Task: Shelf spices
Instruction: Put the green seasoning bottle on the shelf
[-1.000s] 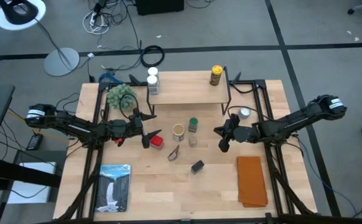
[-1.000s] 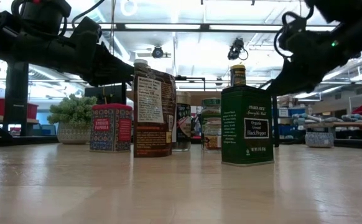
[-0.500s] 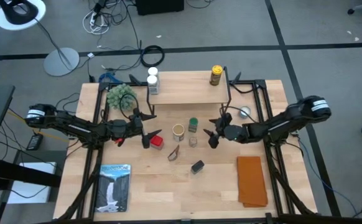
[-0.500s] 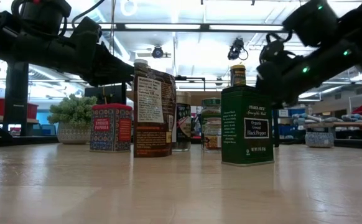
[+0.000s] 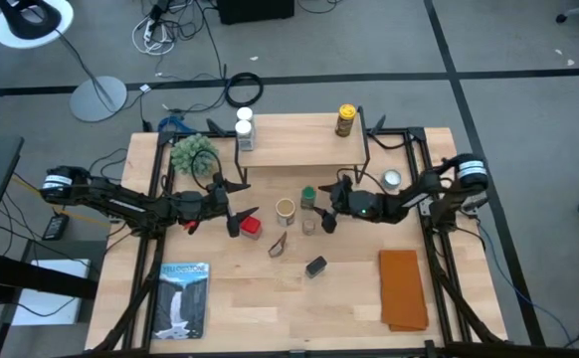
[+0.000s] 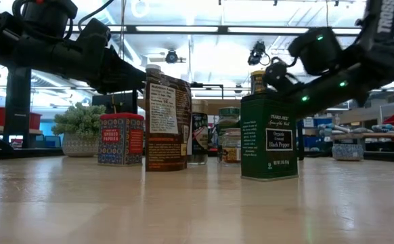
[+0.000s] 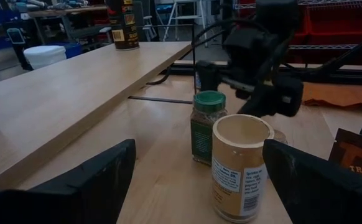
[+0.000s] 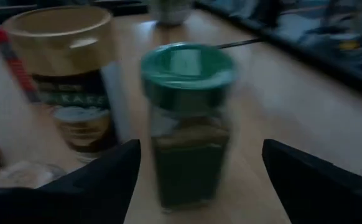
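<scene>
A: Where do you see the spices right now?

B: You have most of them loose on the light-wood table. The green-capped jar stands just beside the tan canister, a small clear jar sits in front of it, and the red tin, the dark packet and the black box lie nearby. The shelf at the back holds a white-capped jar at one end and a yellow-capped jar at the other.

A: And your grippers?

B: Your right gripper is spread wide, just beside the green-capped jar and aimed at it, not holding anything. Your left gripper is spread too, near the red tin, facing the canister.

A: What else lies on the surface?

B: You see a fuzzy green plant, a flat silver tin, an orange cloth and a booklet. Black frame rails flank the table.

A: And the room?

B: Grey floor with dark seams, a floor lamp base, coiled cables; from table height you see ceiling lights and shelving.
</scene>
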Robot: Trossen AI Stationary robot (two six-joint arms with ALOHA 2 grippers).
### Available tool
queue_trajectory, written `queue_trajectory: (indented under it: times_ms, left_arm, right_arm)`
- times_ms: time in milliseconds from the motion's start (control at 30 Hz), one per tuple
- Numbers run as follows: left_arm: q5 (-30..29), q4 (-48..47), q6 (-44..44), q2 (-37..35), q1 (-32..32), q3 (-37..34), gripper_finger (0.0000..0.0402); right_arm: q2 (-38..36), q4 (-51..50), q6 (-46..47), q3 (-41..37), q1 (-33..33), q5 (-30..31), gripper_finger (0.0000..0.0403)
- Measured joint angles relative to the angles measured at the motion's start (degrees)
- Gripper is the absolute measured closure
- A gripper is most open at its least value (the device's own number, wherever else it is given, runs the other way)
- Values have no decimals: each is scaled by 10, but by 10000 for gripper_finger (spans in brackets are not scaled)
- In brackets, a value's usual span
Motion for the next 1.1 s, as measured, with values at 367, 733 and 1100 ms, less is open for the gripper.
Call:
queue_trajectory:
  times_ms: [367,733,1100]
  left_arm:
    - [0,0,0,0,0,0,44]
    - [0,0,0,0,0,0,44]
    - [0,3,1,0,0,0,44]
  right_arm:
    - [76,0,-51,87,-15,-30,131]
    - [-62,-128,-57,65,28,-17,211]
    - [-257,-320,-71,114,41,-16,211]
